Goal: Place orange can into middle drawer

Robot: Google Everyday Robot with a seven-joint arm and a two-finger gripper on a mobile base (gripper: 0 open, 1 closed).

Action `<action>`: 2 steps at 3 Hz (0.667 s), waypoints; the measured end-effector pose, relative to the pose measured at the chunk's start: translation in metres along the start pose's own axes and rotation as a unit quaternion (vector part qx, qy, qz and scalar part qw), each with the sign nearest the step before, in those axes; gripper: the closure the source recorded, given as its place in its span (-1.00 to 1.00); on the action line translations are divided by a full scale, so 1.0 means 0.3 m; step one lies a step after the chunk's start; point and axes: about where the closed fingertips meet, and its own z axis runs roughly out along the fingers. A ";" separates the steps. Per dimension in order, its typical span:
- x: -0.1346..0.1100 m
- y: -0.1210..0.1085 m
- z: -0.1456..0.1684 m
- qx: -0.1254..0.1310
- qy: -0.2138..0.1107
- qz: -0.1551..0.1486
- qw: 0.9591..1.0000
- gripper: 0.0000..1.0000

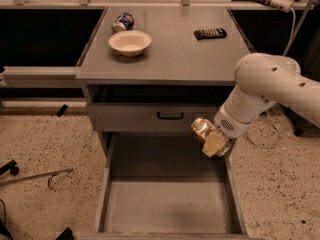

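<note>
The orange can [202,129] is held in my gripper [209,138], lying on its side above the back right part of the middle drawer. The middle drawer [167,206] is pulled out wide at the bottom, its grey floor bare. My gripper is shut on the can, just below and to the right of the grey drawer front with the small black handle [170,116]. The white arm [270,86] reaches in from the right.
On the cabinet top [170,54] stand a white bowl [129,42], a blue-and-white can [123,21] on its side and a black remote [210,33]. A cable hangs at the right. Speckled floor lies on both sides, with a metal rod [35,176] at the left.
</note>
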 end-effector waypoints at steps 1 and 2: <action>0.027 0.020 0.175 -0.027 0.003 -0.008 1.000 1.00; 0.044 0.051 0.423 -0.058 0.020 -0.023 0.998 1.00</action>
